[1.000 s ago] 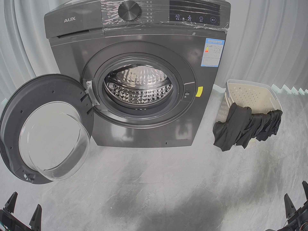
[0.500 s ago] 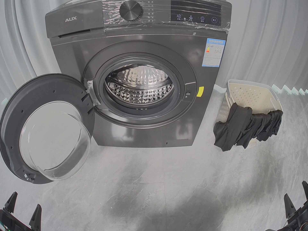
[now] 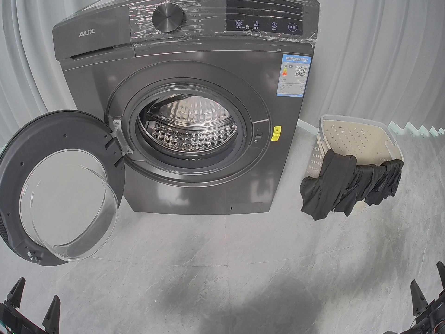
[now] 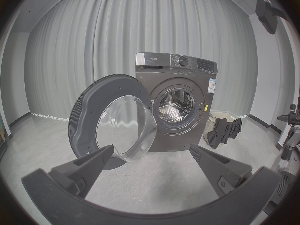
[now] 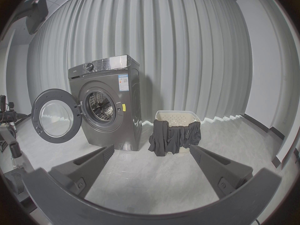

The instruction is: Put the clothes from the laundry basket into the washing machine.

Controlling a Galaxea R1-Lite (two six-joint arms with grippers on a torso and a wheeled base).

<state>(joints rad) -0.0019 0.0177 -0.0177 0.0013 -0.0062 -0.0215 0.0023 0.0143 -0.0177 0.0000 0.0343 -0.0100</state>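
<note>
A grey front-loading washing machine stands ahead, its round door swung wide open to the left and its steel drum showing nothing inside. To its right on the floor sits a cream laundry basket with dark clothes draped over its front rim. In the right wrist view the basket and the clothes lie straight ahead. My left gripper is low at the near left, open and holding nothing. My right gripper is low at the near right, also open.
Pale marble-look floor stretches between me and the machine. A white pleated curtain runs behind everything. The open door juts out over the floor at the left. In each wrist view my other arm is off to one side.
The whole head picture has shifted a little to the left, so the camera has moved. Both grippers hold the same places in the picture and stay open.
</note>
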